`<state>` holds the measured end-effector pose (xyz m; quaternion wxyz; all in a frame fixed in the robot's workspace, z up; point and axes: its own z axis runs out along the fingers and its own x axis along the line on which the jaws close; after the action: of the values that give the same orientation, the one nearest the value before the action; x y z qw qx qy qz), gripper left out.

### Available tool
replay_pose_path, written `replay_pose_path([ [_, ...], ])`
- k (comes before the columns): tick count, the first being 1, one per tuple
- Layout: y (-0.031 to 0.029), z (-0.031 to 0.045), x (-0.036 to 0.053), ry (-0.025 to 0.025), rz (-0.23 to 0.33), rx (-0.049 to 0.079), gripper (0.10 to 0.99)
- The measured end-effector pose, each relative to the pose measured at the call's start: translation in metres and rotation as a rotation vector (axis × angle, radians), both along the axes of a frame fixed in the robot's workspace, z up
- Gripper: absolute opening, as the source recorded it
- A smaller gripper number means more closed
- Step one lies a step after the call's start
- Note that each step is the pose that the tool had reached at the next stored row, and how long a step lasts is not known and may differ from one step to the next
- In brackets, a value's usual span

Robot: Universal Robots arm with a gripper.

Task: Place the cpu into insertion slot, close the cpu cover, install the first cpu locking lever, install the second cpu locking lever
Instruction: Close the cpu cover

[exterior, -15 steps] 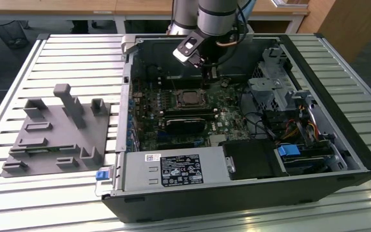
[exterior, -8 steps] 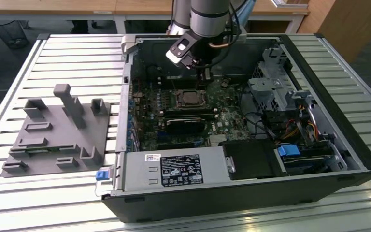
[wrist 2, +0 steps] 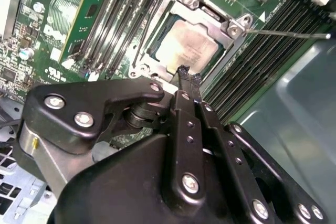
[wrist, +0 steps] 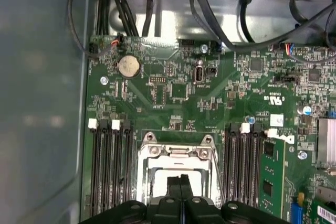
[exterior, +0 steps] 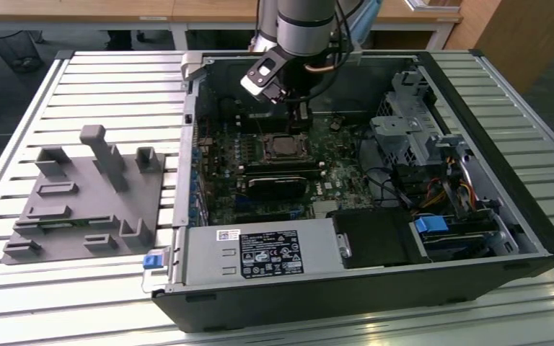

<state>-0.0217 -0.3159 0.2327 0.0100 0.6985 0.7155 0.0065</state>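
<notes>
Fingers [wrist 2: 184, 94] pressed together over one cpu [wrist 2: 186, 45], one cpu cover [wrist: 176, 154] down.

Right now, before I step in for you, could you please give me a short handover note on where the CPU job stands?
Hand: shut, nothing in it, tips at the socket's edge; whether they touch it I cannot tell.
cpu: lies in the insertion slot, metal face up.
cpu cover: looks down over the chip, which shows through its window.
Done: chip placed, cover apparently closed.
Left: the levers. One locking lever juts out sideways from the socket corner and seems unlatched.
</notes>
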Motion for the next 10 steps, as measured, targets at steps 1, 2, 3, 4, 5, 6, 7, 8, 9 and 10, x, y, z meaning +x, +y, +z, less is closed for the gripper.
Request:
replay_pose_path([
  [1, 0.0001, 0.0, -0.0003, 0.0001, 0.0, 0.0, 0.122],
  [2, 0.0001, 0.0, -0.0007, 0.0001, 0.0, 0.0, 0.122],
  [3, 0.0001, 0.0, -0.0014, 0.0, 0.0, 0.0, 0.122],
  [4, 0.0002, 0.0, -0.0022, 0.0, 0.0, 0.0, 0.122],
  [5, 0.0002, 0.0, -0.0032, 0.0, 0.0, 0.0, 0.122],
  [6, 0.0001, 0.0, -0.0044, 0.0, 0.0, 0.0, 0.122],
  [7, 0.0001, 0.0, -0.0052, 0.0001, 0.0, 0.0, 0.122],
  [8, 0.0002, 0.0, -0.0058, 0.0, 0.0, 0.0, 0.122],
  [9, 0.0001, 0.0, -0.0063, 0.0, 0.0, 0.0, 0.122],
  [10, 0.0001, 0.0, -0.0069, 0.0, 0.0, 0.0, 0.122],
])
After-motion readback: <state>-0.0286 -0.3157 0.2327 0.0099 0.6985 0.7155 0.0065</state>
